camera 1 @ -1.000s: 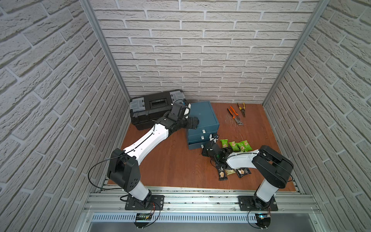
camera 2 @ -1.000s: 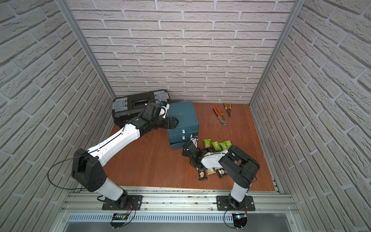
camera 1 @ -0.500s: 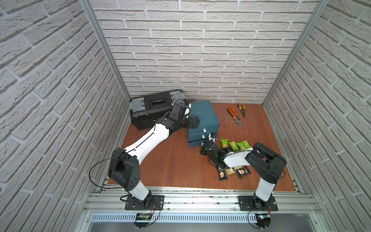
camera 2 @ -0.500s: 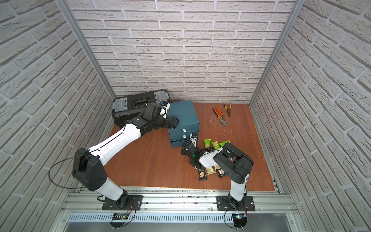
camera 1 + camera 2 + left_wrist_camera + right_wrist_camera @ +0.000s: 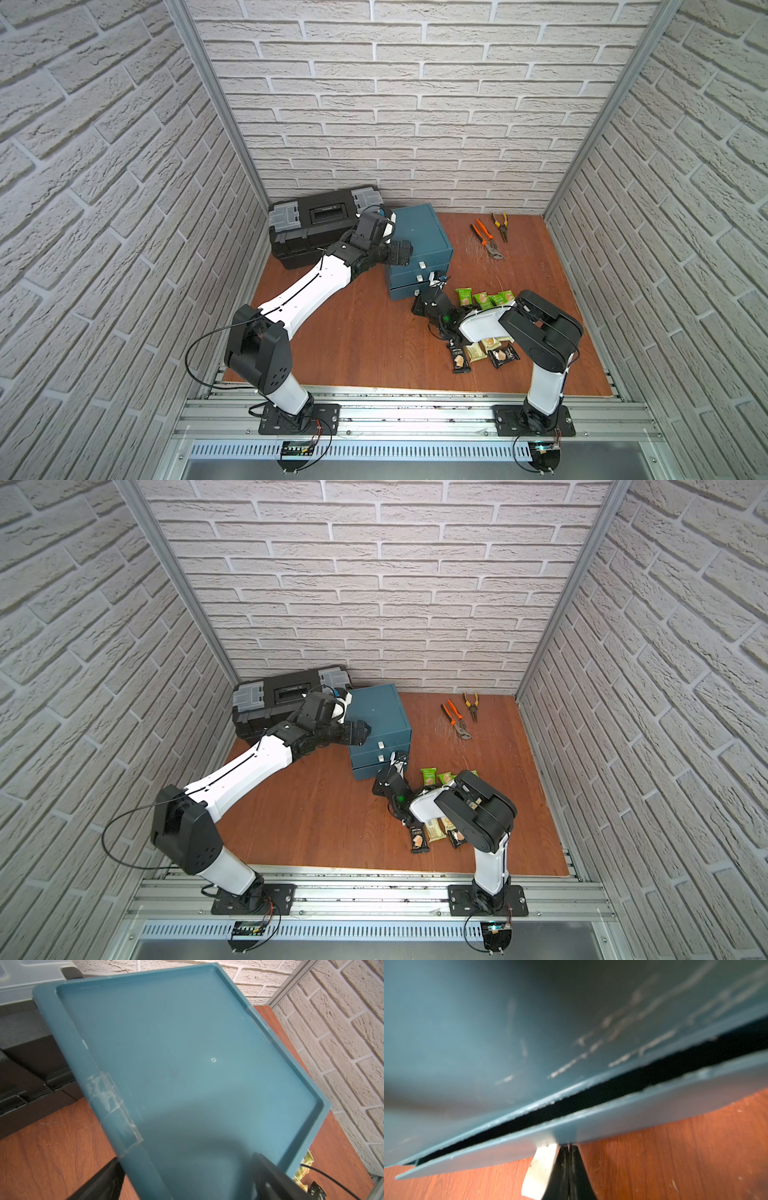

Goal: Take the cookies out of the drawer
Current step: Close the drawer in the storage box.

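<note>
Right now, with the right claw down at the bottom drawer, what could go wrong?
1. The right claw is shut beside the white handle of the bottom drawer, not around it; a pull could slip off.
2. The cookies lie close around the right forearm; a swing could scatter them.
3. The left claw is open over the cabinet top, so the cabinet might slide.

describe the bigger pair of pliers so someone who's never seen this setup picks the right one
At the back of the wooden table, beside the blue drawer chest, two pliers lie. The bigger pliers are the pair closer to the chest: orange handles and broad grey jaws, unlike the slimmer yellow-handled pair.
</note>
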{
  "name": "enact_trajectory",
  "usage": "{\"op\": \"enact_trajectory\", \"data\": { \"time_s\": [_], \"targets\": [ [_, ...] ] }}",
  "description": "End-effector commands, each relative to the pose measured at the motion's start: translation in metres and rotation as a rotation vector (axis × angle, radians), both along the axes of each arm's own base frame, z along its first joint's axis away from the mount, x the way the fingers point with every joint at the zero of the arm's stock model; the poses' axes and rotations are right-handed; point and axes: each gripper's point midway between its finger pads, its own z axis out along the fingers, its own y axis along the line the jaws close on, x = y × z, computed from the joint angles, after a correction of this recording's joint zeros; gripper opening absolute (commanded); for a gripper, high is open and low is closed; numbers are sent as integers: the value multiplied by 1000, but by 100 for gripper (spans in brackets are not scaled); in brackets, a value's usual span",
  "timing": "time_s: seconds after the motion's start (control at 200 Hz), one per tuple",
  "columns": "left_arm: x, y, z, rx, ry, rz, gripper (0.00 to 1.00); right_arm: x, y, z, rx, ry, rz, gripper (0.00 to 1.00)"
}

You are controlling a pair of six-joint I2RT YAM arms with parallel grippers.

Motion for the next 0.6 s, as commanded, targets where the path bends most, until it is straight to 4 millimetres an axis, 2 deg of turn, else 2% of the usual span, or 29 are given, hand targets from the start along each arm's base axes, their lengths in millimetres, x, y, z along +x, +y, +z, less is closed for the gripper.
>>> {"op": "enact_trajectory", "data": {
  "time_s": [0.0,0.06,0.245,0.39,0.44,0.525,0.595],
  "targets": [
    [-33,-4,-55,100,159,-80,99,7,37,43,152,-107,125,2],
    [-34,-4,-57,102,161,-82,98,6,41,51,171,-107,144,3],
    [-40,0,-61,113,164,-77,99,-1,32,68,216,-113,117,3],
    [-41,2,-63,114,166,-70,98,-4,32,82,238,-122,148,2],
    [-42,2,-64,115,167,-68,99,-5,26,83,219,-118,131,2],
    [-41,1,-61,111,162,-69,98,-6,12,71,162,-88,85,2],
    [-41,1,-60,111,158,-69,99,-8,11,72,177,-109,104,2]
  ]
}}
